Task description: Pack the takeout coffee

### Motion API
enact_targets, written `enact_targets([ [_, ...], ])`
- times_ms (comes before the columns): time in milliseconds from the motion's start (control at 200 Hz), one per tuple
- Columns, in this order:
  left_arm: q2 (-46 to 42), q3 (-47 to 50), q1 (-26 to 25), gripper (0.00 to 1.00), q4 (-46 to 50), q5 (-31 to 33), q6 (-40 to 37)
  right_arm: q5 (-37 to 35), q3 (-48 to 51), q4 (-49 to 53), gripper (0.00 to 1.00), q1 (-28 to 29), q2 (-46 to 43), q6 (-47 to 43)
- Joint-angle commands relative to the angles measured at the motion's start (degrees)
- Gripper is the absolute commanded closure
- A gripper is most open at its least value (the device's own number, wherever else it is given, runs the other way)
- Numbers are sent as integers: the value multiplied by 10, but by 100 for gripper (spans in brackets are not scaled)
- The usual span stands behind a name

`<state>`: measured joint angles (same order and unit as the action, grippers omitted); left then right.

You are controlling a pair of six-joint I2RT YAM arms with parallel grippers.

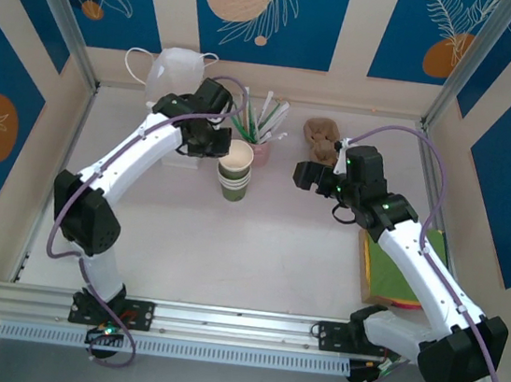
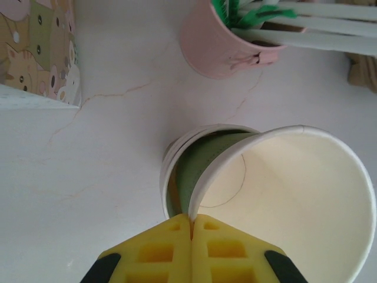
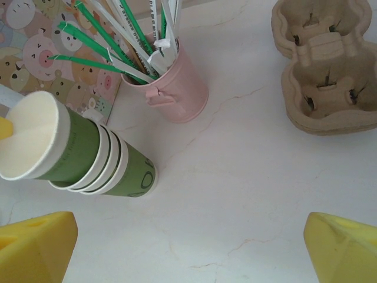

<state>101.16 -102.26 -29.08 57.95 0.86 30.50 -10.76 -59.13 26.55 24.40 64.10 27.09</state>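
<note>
One lidless green paper cup (image 2: 294, 194) with a cream inside sits tilted off the top of the stack of matching cups (image 3: 112, 168). Its rim is pinched between the closed yellow pads of the left gripper (image 2: 191, 227). The right gripper (image 3: 191, 244) hangs with its jaws wide apart and empty over the white marbled table (image 3: 247, 177), near the stack. A pink cup of wrapped straws (image 3: 177, 88) stands just beside the stack, and a brown pulp cup carrier (image 3: 324, 65) lies well apart to the right. I see no black-lidded takeout coffee. Judged step in hand: freeing one cup from the stack. Recommendation: draw it along the stack's own axis. A sideways pull may drag the next cup or tip the stack into the straws. The thin rim hold may crease the paper, so the free right gripper could steady the lower cups.
</note>
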Motion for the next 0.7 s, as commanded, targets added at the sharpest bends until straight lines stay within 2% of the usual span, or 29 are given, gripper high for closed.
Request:
enact_targets([
  [0,-32,-28,4,100,27,-9,-4,-7,-16,7,1,6,-14,4],
  [340,-95,-64,3,100,77,9,-5,3,-19,-10,1,15,-10,-1],
  [695,-181,9,-55,100,84,34,19,12,-15,-17,1,26,-2,4],
])
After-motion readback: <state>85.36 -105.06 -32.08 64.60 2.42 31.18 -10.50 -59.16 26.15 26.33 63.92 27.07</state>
